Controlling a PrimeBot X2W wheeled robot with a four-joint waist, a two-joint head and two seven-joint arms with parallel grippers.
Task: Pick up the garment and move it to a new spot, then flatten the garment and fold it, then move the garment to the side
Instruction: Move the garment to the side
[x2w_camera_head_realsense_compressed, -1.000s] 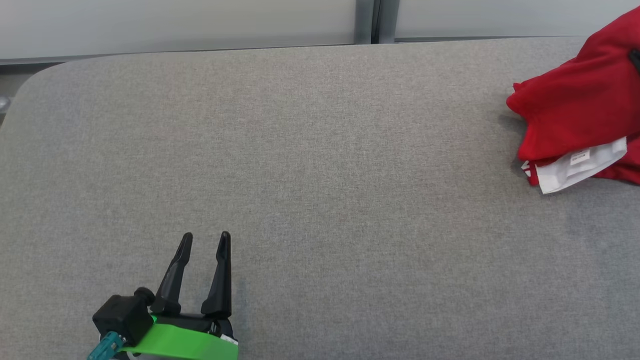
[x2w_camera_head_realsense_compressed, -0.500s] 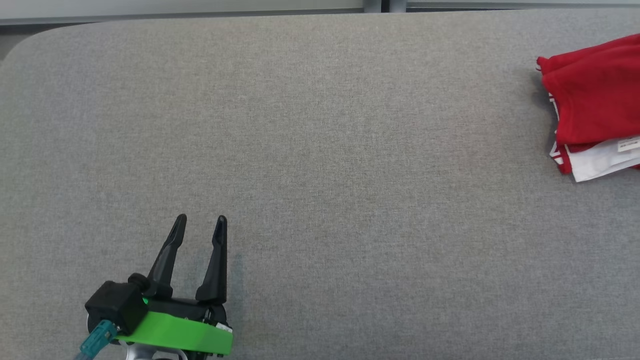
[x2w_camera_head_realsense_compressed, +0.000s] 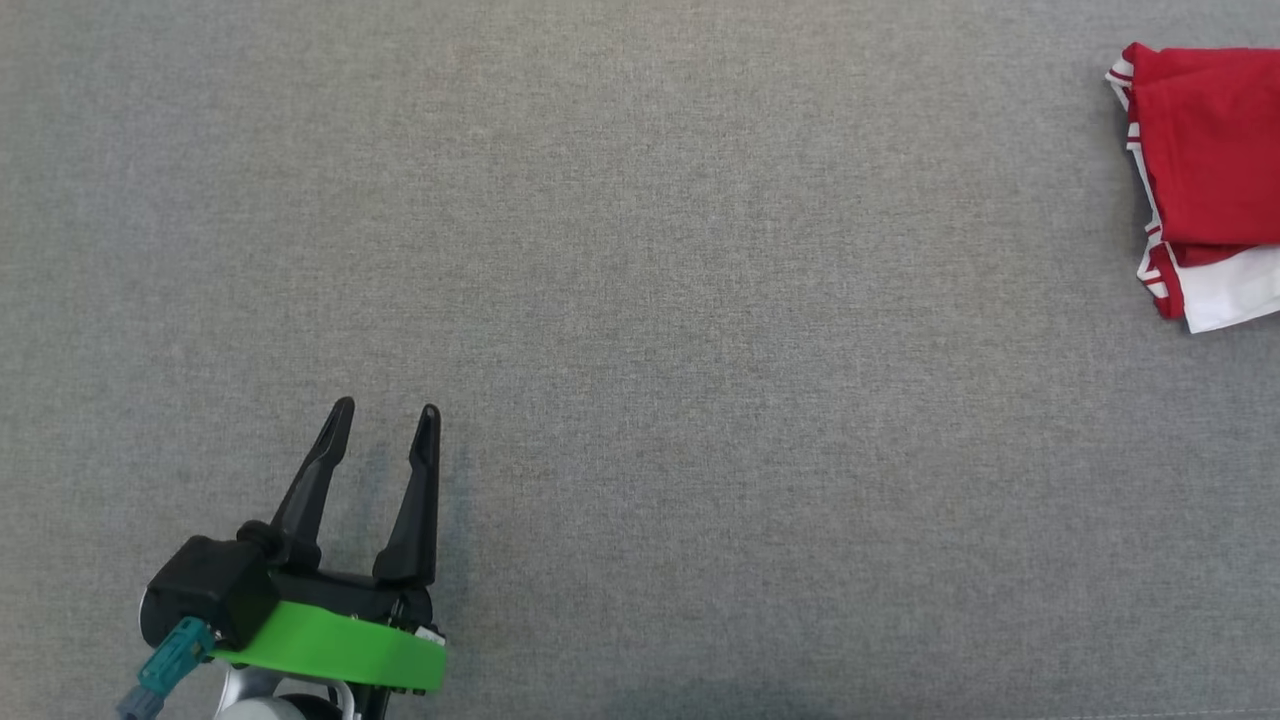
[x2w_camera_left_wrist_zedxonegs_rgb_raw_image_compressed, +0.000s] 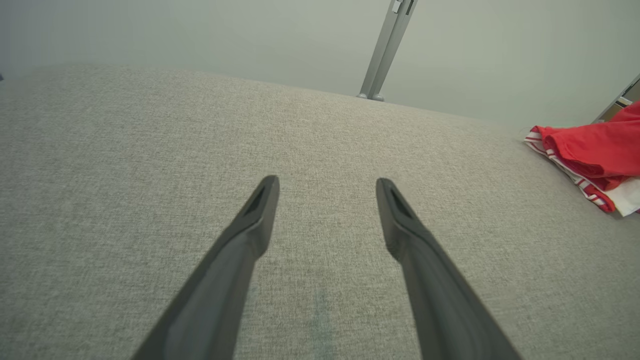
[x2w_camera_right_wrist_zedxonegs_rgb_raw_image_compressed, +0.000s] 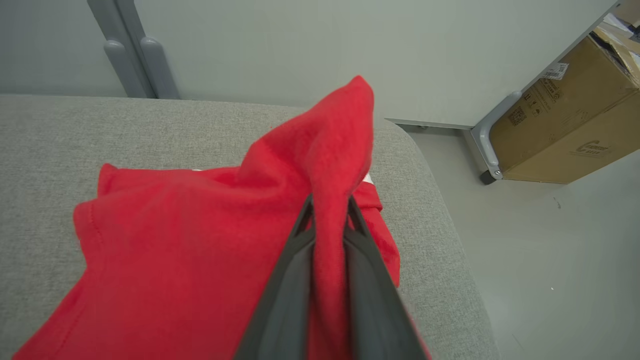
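- Your right end effector (x2w_camera_right_wrist_zedxonegs_rgb_raw_image_compressed: 328, 204) pinches the red garment (x2w_camera_right_wrist_zedxonegs_rgb_raw_image_compressed: 190, 240): lower it gently, short of the worktop (x2w_camera_head_realsense_compressed: 700, 350) edge.
- Your left end effector (x2w_camera_head_realsense_compressed: 386, 407) is spread and empty; leave it clear.

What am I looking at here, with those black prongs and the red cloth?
This is a two-armed robot; each arm ends in a gripper with two fingers. One picture comes from a camera on its head, looking down at a grey padded surface. The other two come from wrist cameras, looking along the fingers. The left gripper is open and empty. The right gripper is shut on a fold of the red garment, near the surface's right end. A cardboard box stands on the floor beyond.
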